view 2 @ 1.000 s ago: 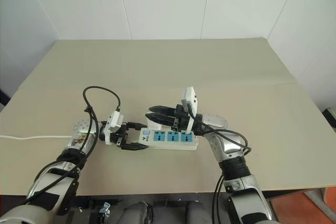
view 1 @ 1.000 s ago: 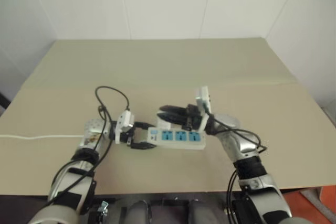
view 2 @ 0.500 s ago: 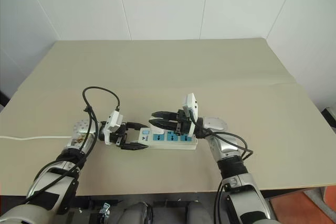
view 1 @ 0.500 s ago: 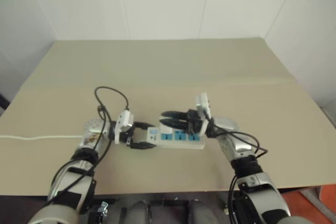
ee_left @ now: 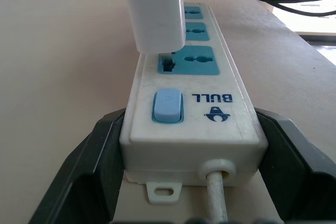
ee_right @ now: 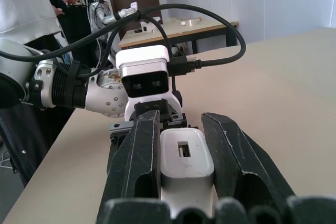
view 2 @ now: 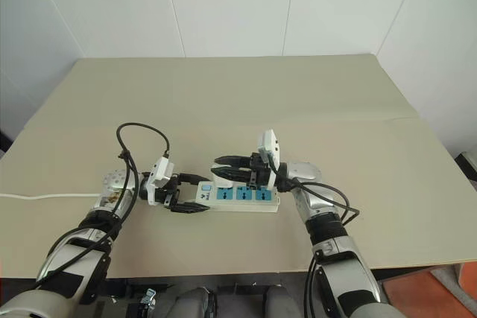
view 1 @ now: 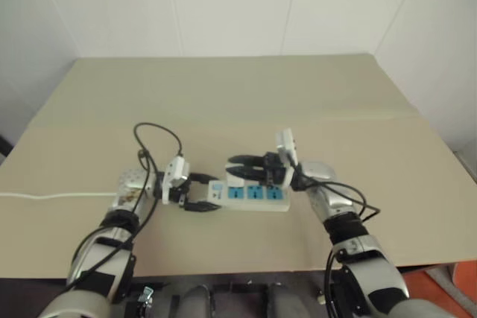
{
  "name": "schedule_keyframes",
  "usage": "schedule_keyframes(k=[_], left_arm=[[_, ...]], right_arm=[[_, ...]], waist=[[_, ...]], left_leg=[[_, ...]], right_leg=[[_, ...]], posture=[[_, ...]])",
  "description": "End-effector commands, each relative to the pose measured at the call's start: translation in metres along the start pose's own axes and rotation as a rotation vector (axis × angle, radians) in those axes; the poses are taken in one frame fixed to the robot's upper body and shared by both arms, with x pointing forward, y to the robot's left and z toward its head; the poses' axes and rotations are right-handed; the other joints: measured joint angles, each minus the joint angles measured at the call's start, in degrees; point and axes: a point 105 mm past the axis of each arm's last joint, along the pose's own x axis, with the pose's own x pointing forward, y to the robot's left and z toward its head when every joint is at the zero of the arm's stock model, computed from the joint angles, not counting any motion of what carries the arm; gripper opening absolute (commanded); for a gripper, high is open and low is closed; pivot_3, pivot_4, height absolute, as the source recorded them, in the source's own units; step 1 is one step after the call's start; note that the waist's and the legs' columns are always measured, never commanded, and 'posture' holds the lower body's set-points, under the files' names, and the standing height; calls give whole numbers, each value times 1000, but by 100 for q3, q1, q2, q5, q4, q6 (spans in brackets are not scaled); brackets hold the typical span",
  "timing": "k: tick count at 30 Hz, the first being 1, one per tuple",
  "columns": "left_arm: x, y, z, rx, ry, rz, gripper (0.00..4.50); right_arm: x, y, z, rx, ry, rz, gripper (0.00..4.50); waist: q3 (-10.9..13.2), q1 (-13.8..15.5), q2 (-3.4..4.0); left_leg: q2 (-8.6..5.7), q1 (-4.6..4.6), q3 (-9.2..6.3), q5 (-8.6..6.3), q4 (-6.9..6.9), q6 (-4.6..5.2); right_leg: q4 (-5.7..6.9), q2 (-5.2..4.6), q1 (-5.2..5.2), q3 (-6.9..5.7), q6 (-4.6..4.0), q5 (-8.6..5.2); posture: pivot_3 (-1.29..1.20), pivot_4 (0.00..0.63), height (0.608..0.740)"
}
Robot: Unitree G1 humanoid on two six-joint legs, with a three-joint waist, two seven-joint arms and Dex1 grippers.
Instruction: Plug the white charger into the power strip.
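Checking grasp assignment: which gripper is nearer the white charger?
Right. The right gripper is shut on the white charger; the left gripper straddles the power strip at its switch end.

One charger [ee_left: 155, 9], one power strip [ee_left: 191, 100]

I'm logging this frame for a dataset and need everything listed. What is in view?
power strip: one, white with three blue sockets and a blue switch, on the table, its switch end between the left gripper's fingers
white charger: one, white, upright over the socket nearest the switch, prongs at its slots
cord: one, thin white, along the table's left side
table: one, beige
person: one, white sleeve, in the background
left gripper: one, black fingers, around the strip's end
right gripper: one, black fingers, shut on the charger
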Motion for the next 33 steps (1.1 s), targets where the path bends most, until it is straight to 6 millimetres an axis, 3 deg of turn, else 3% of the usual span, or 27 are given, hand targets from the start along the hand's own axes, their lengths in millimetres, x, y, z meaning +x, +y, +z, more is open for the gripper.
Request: schedule_keyframes(k=[1, 19, 33], left_arm=[[-5, -1, -4, -18, 29, -3, 3257], [-3, -1, -4, -12, 25, -3, 3257], [-1, -2, -5, -16, 22, -7, 3257]], right_arm=[[-6, 0, 0, -20, 5, -9, 1061], [-16, 12, -13, -85, 37, 21, 1061], [-10, 11, -34, -95, 147, 27, 1061]], waist=[[0, -3, 0], [0, 11, 0], [-1, 6, -1]], left_leg=[[0, 0, 0, 0, 0, 0], [-1, 0, -1, 0, 0, 0], [-1, 7, -1, 0, 0, 0]], right_leg=[[0, 0, 0, 0, 0, 0], [-2, -1, 3, 0, 0, 0], [-1, -1, 9, 0, 0, 0]], posture=[[0, 150, 740], [0, 150, 740], [0, 150, 740]])
